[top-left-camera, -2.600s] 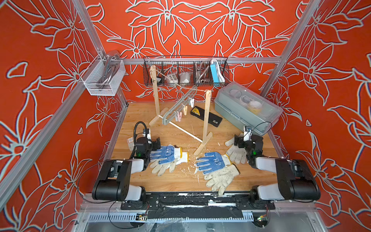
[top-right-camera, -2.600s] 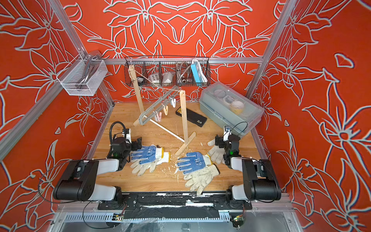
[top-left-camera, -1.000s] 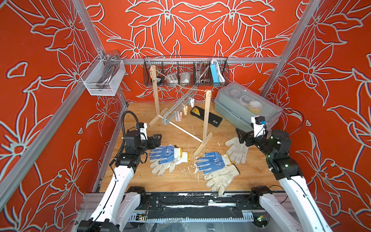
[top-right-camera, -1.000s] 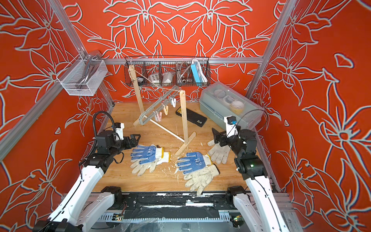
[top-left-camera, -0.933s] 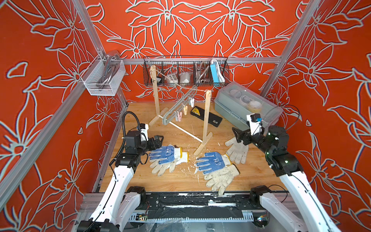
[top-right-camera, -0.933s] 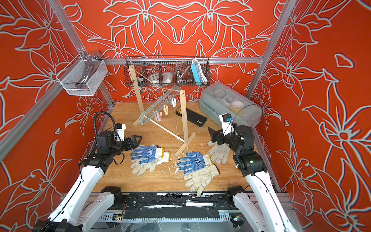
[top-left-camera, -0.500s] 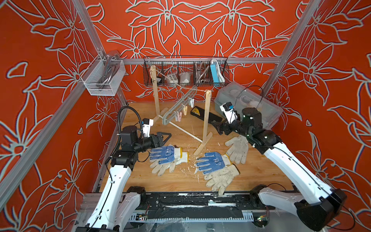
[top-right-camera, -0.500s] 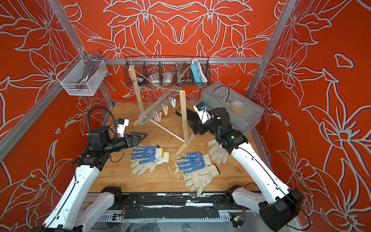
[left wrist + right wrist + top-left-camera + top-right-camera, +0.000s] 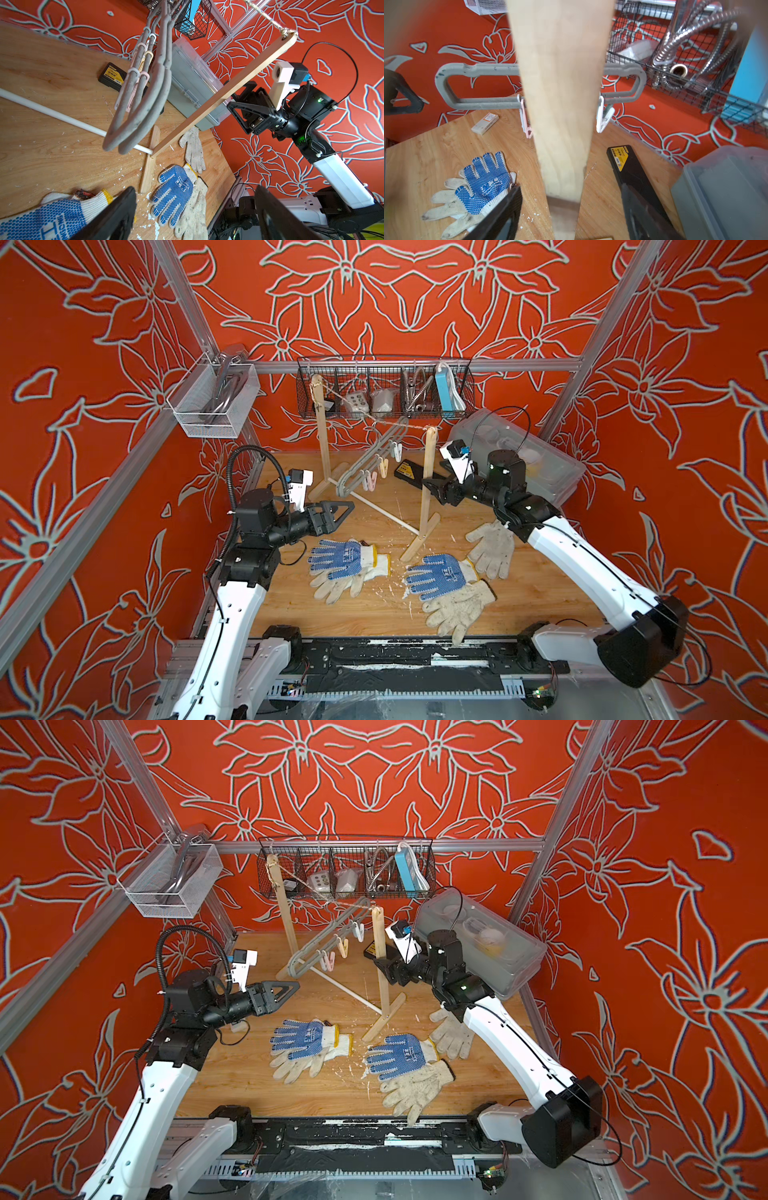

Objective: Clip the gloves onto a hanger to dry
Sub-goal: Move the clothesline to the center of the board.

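Up off the bench now, the right tool, open, straddles the pale wooden post mid-frame; the left tool gapes empty; off-white knit gloves lie unclipped.

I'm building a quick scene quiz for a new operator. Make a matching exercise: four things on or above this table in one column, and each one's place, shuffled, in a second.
Things:
1 grey hangers
2 black case
3 blue box
4 plain off-white glove

Places:
A lying beside a blue-dotted glove
B standing in the wire basket
C hung from the rope between the wooden posts
D flat on the table, yellow label up

Pairs: 1-C, 2-D, 3-B, 4-A
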Tool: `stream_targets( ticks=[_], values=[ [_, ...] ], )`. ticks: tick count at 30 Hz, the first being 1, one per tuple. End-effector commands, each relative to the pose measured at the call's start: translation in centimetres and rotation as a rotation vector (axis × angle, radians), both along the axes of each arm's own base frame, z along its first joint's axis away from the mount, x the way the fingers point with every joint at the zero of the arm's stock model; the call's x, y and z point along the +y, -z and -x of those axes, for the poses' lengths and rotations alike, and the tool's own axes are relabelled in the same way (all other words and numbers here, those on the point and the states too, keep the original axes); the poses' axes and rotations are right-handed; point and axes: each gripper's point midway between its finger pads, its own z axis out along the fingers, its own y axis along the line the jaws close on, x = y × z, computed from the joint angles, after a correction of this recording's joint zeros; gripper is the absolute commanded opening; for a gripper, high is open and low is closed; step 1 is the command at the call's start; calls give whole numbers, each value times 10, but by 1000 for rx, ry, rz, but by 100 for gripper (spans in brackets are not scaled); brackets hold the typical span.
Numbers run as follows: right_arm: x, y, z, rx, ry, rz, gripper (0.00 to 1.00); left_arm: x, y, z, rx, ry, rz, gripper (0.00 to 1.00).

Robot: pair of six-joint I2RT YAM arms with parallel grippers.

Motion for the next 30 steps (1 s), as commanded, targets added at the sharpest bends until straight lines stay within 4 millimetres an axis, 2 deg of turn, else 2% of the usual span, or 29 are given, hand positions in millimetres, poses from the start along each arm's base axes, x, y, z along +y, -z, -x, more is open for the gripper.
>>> stream_targets(
  ticks=[1,7,14,20,25,27,30],
  values=[
    [9,-22,-4,-61,-25,-46,70,-2,-12,-2,-52,15,-7,89],
    [13,-24,-6,-93,-50,-50,52,3,-20,-9,-90,-31,26,90],
    [15,-25,-6,-103,-71,-51,37,15,-12,-4,-81,-83,-56,90],
    [12,-27,-6,-124,-93,-39,30,41,3,0,-29,-217,-148,90],
    [4,-24,-5,-122,-123,-37,27,74,18,1,13,-386,-270,90],
    [1,-22,-4,-117,-144,-36,26,88,15,-3,13,-448,-318,90],
    [-3,-19,-1,-115,-177,-23,23,95,4,-14,-18,-471,-338,90]
  ],
)
